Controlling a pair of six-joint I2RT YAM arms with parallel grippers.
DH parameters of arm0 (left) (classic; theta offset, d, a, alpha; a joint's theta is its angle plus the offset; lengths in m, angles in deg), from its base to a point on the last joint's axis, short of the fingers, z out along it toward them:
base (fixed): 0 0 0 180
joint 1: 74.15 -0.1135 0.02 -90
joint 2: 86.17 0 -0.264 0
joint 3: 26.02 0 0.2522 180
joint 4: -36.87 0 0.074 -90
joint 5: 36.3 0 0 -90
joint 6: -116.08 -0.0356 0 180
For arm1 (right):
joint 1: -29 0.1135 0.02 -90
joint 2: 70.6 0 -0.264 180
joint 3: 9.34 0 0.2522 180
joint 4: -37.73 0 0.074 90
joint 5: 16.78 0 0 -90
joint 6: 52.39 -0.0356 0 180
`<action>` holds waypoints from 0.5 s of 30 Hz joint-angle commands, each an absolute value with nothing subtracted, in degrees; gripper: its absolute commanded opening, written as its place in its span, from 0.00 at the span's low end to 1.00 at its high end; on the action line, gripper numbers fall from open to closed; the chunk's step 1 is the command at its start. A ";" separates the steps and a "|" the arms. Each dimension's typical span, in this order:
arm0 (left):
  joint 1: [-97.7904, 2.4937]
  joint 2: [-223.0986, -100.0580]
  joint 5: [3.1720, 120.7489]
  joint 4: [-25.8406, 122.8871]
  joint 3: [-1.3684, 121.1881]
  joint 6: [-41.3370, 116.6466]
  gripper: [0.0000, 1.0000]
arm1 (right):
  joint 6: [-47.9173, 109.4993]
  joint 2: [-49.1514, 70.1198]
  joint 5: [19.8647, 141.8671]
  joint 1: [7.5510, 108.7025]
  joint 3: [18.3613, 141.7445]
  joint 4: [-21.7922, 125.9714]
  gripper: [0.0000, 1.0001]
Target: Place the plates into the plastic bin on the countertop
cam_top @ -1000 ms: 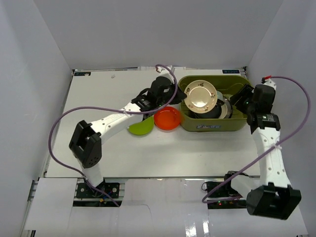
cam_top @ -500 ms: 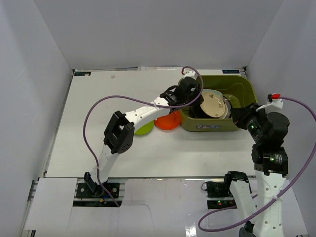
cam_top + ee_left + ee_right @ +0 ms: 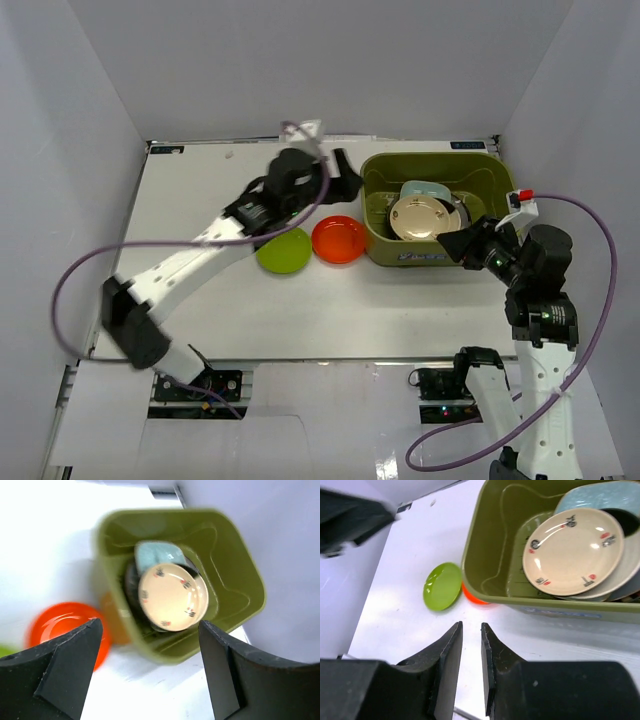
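Note:
The olive plastic bin (image 3: 380, 240) stands at the back right of the white countertop (image 3: 200, 200). Inside it a beige-gold plate (image 3: 424, 217) lies on top of darker plates, with a mint plate (image 3: 424, 189) behind it. An orange-red plate (image 3: 338, 239) and a lime green plate (image 3: 283, 250) rest on the countertop left of the bin. My left gripper (image 3: 348, 178) hovers just left of the bin, open and empty (image 3: 150, 625). My right gripper (image 3: 460, 246) hangs by the bin's front right corner, its jaws (image 3: 470, 626) a narrow gap apart with nothing between them.
Pale grey walls enclose the countertop on three sides. A purple cable loops from each arm. The bin's near wall (image 3: 560, 607) carries a label. The lime green plate (image 3: 442, 586) and a sliver of the orange-red plate (image 3: 474, 597) lie beyond my right fingers.
My left gripper opened and let go of the beige-gold plate, which now lies in the bin, then drew back to the left. My right gripper swung toward the bin's front corner.

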State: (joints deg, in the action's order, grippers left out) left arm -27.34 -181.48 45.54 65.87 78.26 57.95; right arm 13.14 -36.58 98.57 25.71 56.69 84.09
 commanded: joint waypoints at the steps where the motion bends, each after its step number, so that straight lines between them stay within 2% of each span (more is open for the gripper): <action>1: -32.91 -161.62 42.19 63.28 60.65 59.37 0.88 | 14.49 -34.83 106.27 26.97 56.63 79.72 0.28; 3: -38.09 -154.67 42.45 63.98 46.90 64.29 0.86 | 14.14 -33.95 107.15 28.03 56.19 78.31 0.28; 4: -39.68 -148.64 42.54 64.42 42.63 66.22 0.84 | 14.31 -33.60 106.89 29.08 56.10 77.78 0.28; 7: -46.19 -140.61 45.25 64.43 28.41 72.73 0.80 | 16.68 -30.79 104.17 36.00 58.02 78.91 0.28; 12: -52.52 -140.04 46.58 60.93 18.07 77.66 0.79 | 13.36 -28.94 93.11 48.32 58.83 77.34 0.29; 15: -54.63 -145.48 48.24 56.36 16.22 79.24 0.78 | 6.78 -30.08 87.21 55.35 52.71 73.14 0.29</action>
